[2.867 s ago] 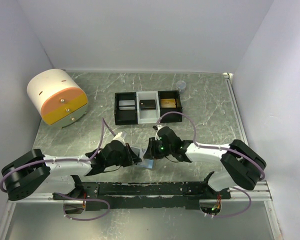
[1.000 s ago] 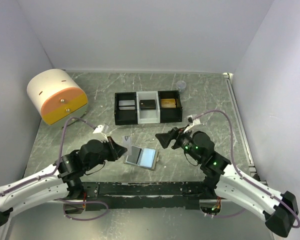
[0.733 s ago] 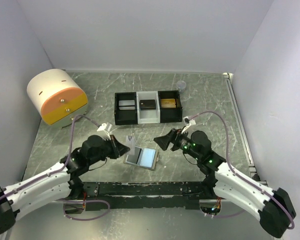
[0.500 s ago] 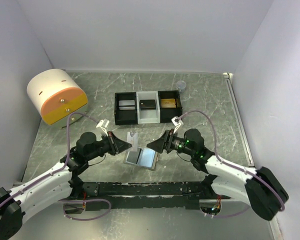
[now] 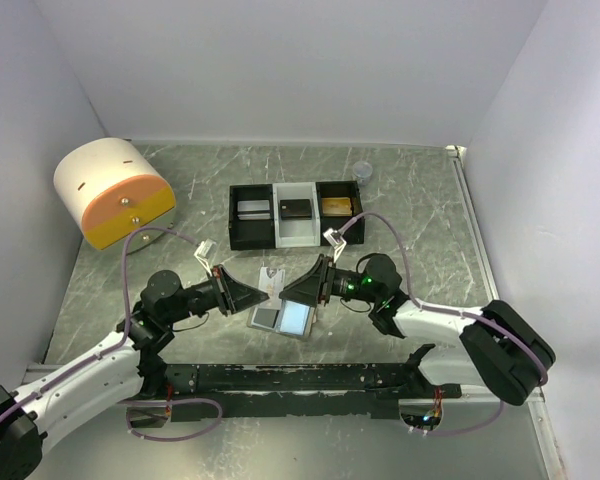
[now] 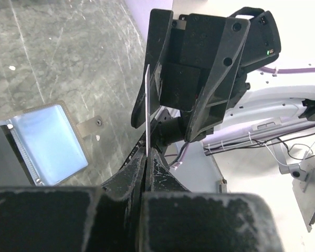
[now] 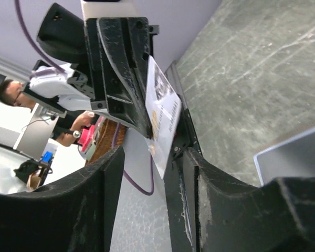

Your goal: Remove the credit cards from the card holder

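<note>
From above, your left gripper (image 5: 259, 291) pinches a credit card (image 5: 271, 281) over the open card holder (image 5: 283, 319), which lies near-centre on the worktop (image 5: 420, 200). Left wrist: the card is clamped edge-on. Right wrist: your right gripper (image 7: 155, 155) stands apart, astride that card.

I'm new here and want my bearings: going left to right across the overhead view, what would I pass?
Round white-and-orange drawer box → left pincer → white card → right pincer → small clear cup. The tray and the card holder stretch across the middle, so they are left out.
</note>
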Controlling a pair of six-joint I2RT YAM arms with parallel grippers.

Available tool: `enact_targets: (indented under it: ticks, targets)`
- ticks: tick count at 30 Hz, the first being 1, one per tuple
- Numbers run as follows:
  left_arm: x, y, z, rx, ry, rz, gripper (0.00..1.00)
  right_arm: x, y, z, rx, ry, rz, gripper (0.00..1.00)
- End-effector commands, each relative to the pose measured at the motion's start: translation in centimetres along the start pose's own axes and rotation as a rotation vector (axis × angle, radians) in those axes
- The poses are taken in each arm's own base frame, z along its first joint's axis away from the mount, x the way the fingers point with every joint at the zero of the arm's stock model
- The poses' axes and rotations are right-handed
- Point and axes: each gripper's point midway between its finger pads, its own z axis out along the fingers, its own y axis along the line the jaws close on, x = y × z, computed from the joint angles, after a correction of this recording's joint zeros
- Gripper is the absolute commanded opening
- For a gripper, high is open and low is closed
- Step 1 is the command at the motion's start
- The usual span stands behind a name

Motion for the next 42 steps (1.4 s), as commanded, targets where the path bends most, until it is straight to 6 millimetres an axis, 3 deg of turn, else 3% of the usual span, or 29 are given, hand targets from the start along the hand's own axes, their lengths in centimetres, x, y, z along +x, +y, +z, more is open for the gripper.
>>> enact_targets:
  ticks: [1,6,9,22,37,40,42]
  targets:
    - [-0.2,-2.2,-0.2,0.098,0.006,0.007,0.07,-1.0,2.3,0.8,-0.101,-0.007,-0.032,0.47]
    - [-0.2,-2.9,-0.3,0.122,0.02,0.016,0.07,-1.1,2.8,1.0,-0.144,-0.009,-0.005,0.38]
    - [-0.3,-2.9,-0.4,0.123,0.018,0.012,0.07,-1.1,3.1,1.0,-0.165,-0.006,-0.005,0.26]
    - [0.3,-3.2,-0.6,0.171,0.019,-0.023,0.07,-1.1,3.2,1.1,-0.155,0.004,-0.002,0.2]
    - [0.5,-3.0,-1.0,0.181,0.004,-0.045,0.07,-1.0,4.0,1.7,-0.179,0.032,0.009,0.0]
    - [0.6,-2.8,-1.0,0.168,0.007,-0.047,0.15,-1.0,3.8,1.7,-0.167,0.029,0.009,0.0]
    - [0.6,-2.5,-0.9,0.149,0.005,-0.046,0.27,-1.0,3.5,1.7,-0.147,0.025,0.006,0.0]
